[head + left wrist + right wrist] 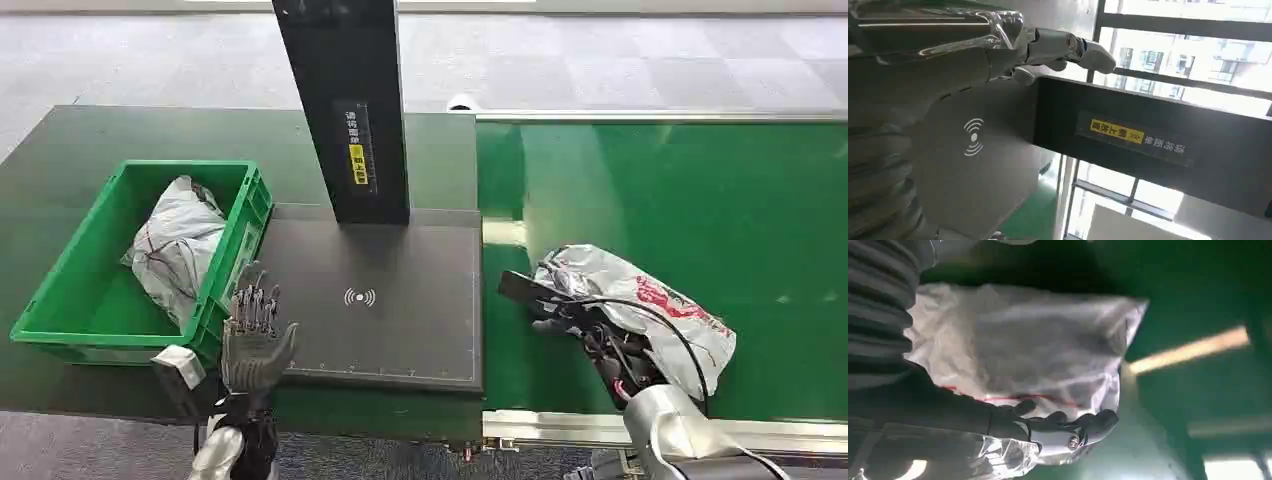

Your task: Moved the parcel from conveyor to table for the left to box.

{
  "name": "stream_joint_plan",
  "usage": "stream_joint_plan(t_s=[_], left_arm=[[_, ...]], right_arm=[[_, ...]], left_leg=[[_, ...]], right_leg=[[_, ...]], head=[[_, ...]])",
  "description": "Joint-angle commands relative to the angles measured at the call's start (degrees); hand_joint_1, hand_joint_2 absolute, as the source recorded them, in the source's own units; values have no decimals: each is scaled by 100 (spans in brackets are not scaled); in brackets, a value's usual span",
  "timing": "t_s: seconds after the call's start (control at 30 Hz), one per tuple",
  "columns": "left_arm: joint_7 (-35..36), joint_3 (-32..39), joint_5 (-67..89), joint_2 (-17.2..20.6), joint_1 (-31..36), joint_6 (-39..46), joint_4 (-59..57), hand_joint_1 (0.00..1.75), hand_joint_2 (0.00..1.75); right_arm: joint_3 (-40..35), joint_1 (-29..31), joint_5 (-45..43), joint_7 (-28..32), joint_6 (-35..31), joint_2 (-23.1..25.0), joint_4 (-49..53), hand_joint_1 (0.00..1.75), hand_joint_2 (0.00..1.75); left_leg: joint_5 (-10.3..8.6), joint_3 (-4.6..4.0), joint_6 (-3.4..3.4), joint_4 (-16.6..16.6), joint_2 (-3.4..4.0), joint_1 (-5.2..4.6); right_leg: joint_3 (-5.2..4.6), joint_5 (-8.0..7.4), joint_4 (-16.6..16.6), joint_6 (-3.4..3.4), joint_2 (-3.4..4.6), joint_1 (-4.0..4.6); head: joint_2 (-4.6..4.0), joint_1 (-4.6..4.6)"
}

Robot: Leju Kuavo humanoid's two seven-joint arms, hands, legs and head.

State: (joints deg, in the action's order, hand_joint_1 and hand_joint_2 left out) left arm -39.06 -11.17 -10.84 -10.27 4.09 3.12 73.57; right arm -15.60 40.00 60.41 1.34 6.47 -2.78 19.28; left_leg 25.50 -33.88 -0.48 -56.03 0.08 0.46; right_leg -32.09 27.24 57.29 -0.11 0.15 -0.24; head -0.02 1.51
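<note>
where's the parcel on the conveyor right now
In the head view the silver parcel lies on the green conveyor at the right, just beyond the black scanner pad, with the right hand on it.

Crinkled glossy plastic, matt pad
The silver parcel (640,300) is showing wrinkled, shiny plastic film; the scanner pad (375,300) is looking smooth and matt, the crate (60,310) hard plastic.

The dark green counter (60,160) carries a green plastic crate (75,325) at nine o'clock and a flat black scanner pad (400,320) at centre. A crumpled silver plastic parcel (650,300) lies on the bright green conveyor belt (700,190) at four o'clock.
</note>
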Motion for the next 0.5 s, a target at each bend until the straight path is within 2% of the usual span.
stream_joint_plan(t_s=[0.03, 0.5], left_arm=[[-60, -283, -12, 196, 36, 96, -403, 0, 175], [-64, -304, -28, 203, 78, 106, -430, 0, 175]], right_arm=[[-818, -175, 227, -177, -12, 78, -431, 0, 175], [-946, -163, 312, -307, 66, 81, -433, 0, 175]], left_leg=[[2, 17, 0, 11, -2, -1], [1, 13, 1, 6, -3, -1]], right_leg=[[18, 2, -12, 1, -3, -2], [13, 1, -8, 2, -3, -2]], head=[[0, 0], [0, -2]])
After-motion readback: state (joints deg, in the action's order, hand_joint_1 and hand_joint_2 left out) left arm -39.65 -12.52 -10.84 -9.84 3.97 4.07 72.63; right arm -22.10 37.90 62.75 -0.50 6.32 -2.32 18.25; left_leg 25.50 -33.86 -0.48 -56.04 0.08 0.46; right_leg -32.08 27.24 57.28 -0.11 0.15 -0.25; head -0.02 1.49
